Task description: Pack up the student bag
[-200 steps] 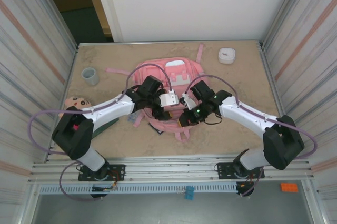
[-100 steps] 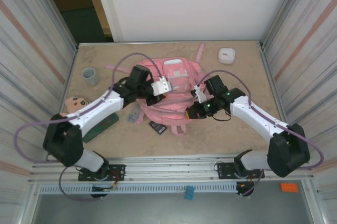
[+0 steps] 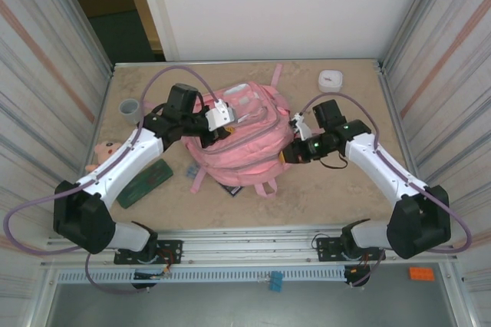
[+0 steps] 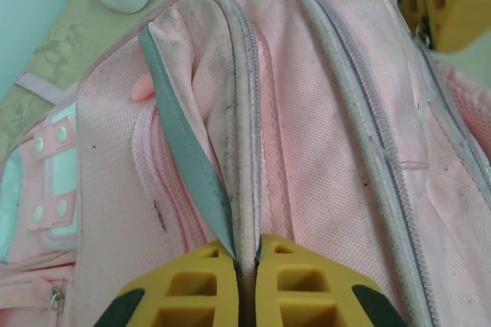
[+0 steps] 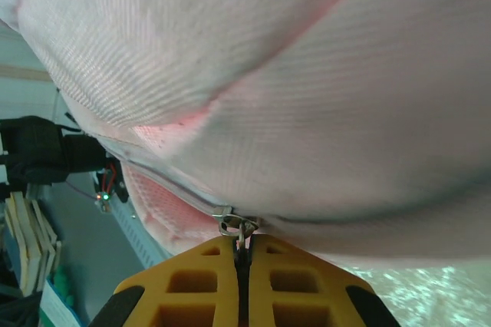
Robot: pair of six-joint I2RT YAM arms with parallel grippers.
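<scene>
Pink woven fabric dominated the scene: the student bag [image 3: 245, 143] sat in the middle of the sandy table [image 3: 353, 196], between the two arms. Farthest left stood a grey cup [image 3: 130, 110], with a doll's head [image 3: 103, 154] near the left edge and a flat green object [image 3: 144, 183] beside the left forearm. A small blue item [image 3: 192, 171] lay just at the bag's left side.

The left gripper [image 4: 245, 256] was pinched tight on a pocket's edge near the bag's middle. Its yellow fingertips [image 4: 203, 273] were clamped over a ridge of fabric where a grey trim strip [image 4: 188, 158] met a zipper line. From that wrist view the cloth looked grubby, with dark specks and greyed zipper lines running lengthwise over the bulging pockets. A pale patch with round studs [image 4: 54, 170] showed at the left.

In the top view the bag appeared humped and rumpled. One pink strap [image 3: 275, 80] trailed toward the far edge and shorter straps [image 3: 265, 187] poked out at the near side. A dark flat item [image 3: 232, 187] peeked from under its near edge.

On the bag's right side, the right gripper [image 5: 242, 254] was closed on a small metal zipper pull [image 5: 239, 227], the pink cloth curving above it. Farther right, at the far edge, sat a round white dish [image 3: 331, 80], apart from the bag.
</scene>
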